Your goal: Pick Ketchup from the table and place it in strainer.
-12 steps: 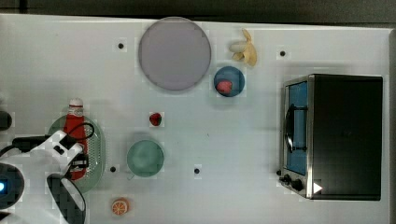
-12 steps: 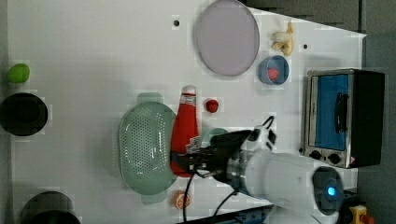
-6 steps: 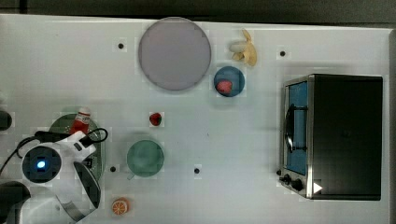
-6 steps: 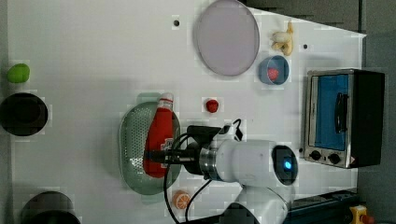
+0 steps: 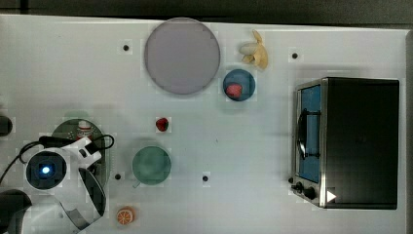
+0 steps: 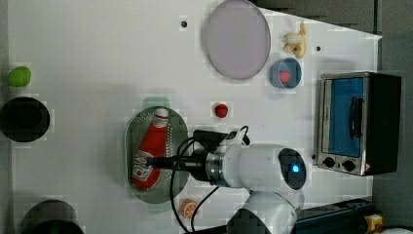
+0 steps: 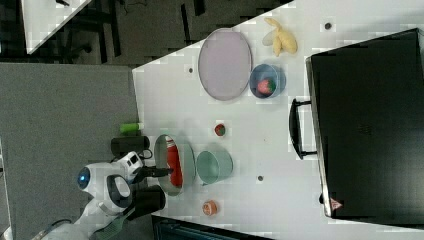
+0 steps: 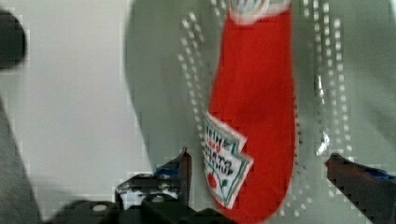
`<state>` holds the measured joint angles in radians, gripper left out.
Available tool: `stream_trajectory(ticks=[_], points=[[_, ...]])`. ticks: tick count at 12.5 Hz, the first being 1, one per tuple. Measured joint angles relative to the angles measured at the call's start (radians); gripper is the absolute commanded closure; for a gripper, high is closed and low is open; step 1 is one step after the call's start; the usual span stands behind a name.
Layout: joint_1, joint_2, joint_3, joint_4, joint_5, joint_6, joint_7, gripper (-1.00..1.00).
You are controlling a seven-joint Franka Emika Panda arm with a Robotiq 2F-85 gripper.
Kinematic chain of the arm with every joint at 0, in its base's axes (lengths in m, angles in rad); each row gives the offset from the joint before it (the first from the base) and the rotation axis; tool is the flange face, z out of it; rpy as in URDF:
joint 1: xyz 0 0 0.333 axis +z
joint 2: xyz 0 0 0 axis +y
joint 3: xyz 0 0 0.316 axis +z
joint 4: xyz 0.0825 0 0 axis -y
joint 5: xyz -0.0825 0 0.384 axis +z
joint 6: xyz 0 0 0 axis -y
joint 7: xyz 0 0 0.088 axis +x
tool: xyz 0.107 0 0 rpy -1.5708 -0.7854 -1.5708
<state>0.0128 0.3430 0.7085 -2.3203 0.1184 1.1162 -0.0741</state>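
Ketchup (image 6: 147,153): lies in the strainer (image 6: 134,127), label legible in wrist view.
Top view: arm covers most of the bottle.
Fingers (image 8: 180,172): apart, flanking bottle's base.

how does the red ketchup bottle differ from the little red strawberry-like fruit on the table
The red ketchup bottle with white cap and label is long and lies on its side inside the pale green oval strainer; the small red strawberry-like fruit is rounded, far smaller, unlabelled, and sits on the bare white table. Both are red.
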Motion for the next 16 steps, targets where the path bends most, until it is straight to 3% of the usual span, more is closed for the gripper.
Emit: stream_trajectory(ticks=[3, 7, 12, 16], points=[[-0.039, -0.150, -0.008, 0.025, 0.014, -0.056, 0.001, -1.00], [-0.128, -0.313, -0.090, 0.186, 0.040, -0.302, 0.004, -1.00], [-0.247, -0.384, -0.391, 0.405, 0.041, -0.743, 0.005, -1.00], [-0.345, -0.383, -0.591, 0.542, -0.094, -0.930, 0.005, -1.00]])
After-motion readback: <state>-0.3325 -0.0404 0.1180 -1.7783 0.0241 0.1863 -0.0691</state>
